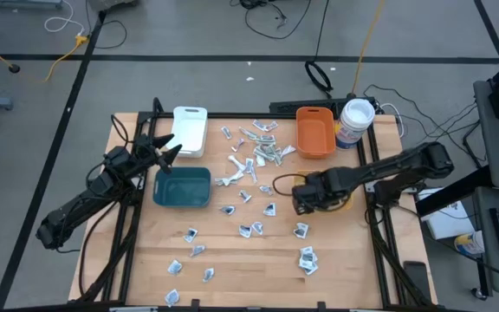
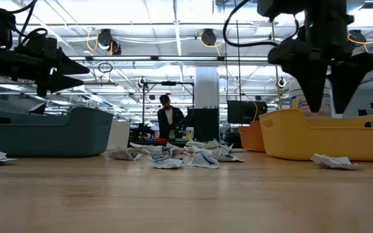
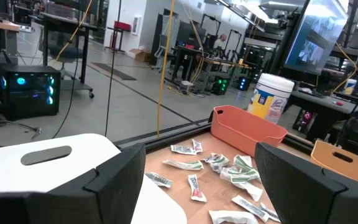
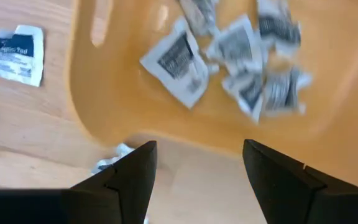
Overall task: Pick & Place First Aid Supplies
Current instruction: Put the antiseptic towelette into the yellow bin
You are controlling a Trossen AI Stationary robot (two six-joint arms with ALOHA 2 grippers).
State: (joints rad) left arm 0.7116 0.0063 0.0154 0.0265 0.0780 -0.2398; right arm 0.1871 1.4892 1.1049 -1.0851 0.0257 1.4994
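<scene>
High view – tabletop: a pale wooden tabletop carries four plastic bins: a white rectangular bin, a teal rectangular bin, an orange bin and, mostly hidden under the right arm, a yellow bin.
High view – supplies: small flat white-grey first aid packets lie scattered from between the white and orange bins down to the near edge.
High view – tub: a round white-lidded plastic tub stands just beside the orange bin.
High view – left pincer: spread, over the gap between the white and teal bins.
High view – right pincer: at the yellow bin's left end.
Low view – right pincer: fingers apart and pointing down above the yellow bin's rim, pinching nothing.
Low view – background: a person stands far behind the tabletop.
Left wrist view – left pincer: both dark fingers wide apart; packets, orange bin and tub lie ahead.
Right wrist view – right pincer: spread and empty; several packets rest inside the yellow bin, one more on the wood beside it.
</scene>
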